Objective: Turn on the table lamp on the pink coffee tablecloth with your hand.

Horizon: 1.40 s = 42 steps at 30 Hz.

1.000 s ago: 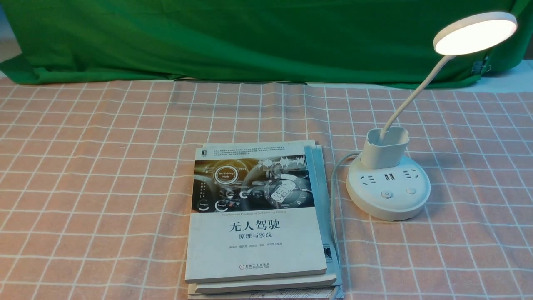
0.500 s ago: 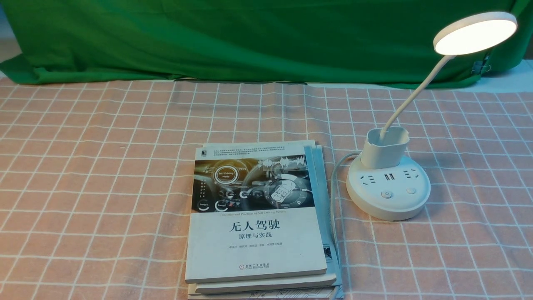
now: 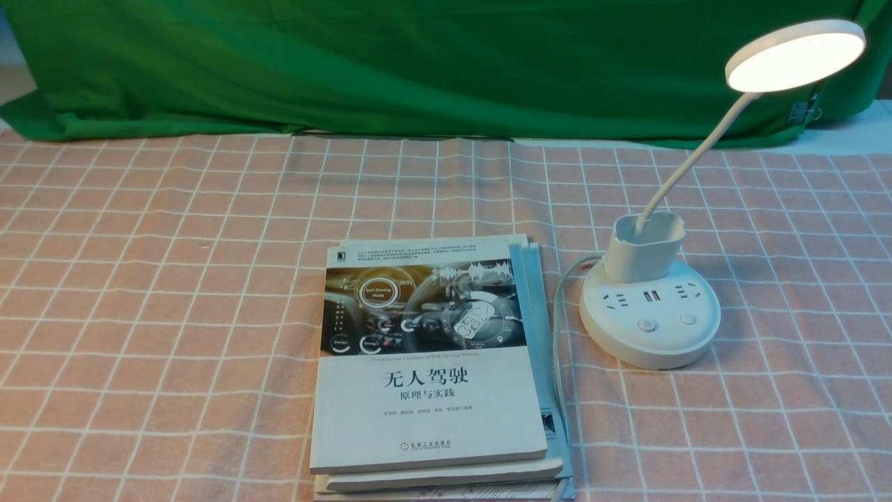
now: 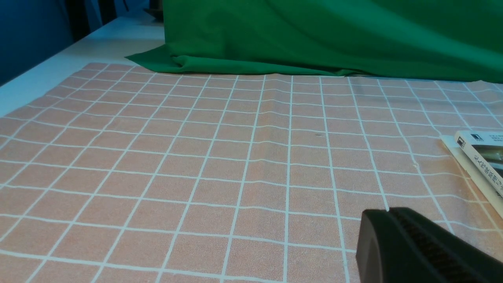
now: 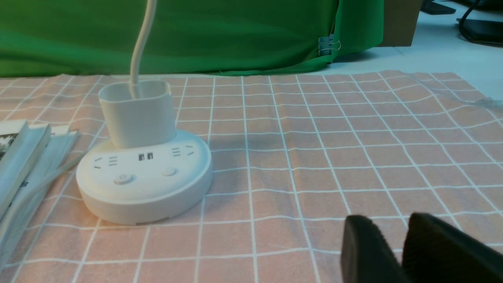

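Observation:
The white table lamp [image 3: 648, 321] stands on the pink coffee tablecloth [image 3: 174, 279] at the right. Its disc head [image 3: 794, 56] glows. Two buttons [image 3: 647, 325] sit on the front of its round base. Neither arm shows in the front view. In the right wrist view the lamp's base [image 5: 145, 177] lies ahead and apart from my right gripper [image 5: 391, 221], whose black fingertips stand a little apart and empty. In the left wrist view my left gripper [image 4: 388, 212] is shut and empty over bare cloth [image 4: 196, 157].
A stack of books [image 3: 432, 362] lies just left of the lamp, and its white cord [image 3: 561, 328] runs between them. A green cloth backdrop [image 3: 418, 63] closes the far side. The books' edges show in the left wrist view [image 4: 481, 157] and the right wrist view [image 5: 19, 157].

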### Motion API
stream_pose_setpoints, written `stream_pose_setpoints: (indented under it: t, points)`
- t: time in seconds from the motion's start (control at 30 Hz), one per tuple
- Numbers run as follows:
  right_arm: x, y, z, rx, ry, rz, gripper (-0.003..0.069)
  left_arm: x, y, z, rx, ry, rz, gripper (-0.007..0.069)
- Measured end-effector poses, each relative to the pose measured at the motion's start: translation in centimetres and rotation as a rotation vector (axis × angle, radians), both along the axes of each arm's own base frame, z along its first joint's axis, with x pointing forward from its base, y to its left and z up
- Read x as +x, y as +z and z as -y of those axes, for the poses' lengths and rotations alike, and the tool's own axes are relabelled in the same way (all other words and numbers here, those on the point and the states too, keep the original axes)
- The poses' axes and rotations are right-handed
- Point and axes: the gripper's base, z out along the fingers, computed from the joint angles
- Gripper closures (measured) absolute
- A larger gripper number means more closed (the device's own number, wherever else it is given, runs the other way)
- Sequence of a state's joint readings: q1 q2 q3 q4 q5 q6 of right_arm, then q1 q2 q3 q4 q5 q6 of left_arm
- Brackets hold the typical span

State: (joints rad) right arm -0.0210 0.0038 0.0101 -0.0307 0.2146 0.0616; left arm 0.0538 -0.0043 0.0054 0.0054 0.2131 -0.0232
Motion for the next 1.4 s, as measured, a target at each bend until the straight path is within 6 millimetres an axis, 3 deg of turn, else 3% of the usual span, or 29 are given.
stream_pose_setpoints:
  t: [1.4]
  points:
    - [0.0, 0.0, 0.0, -0.001, 0.0, 0.0, 0.0421, 0.0, 0.0, 0.0, 0.0, 0.0, 0.0, 0.0603]
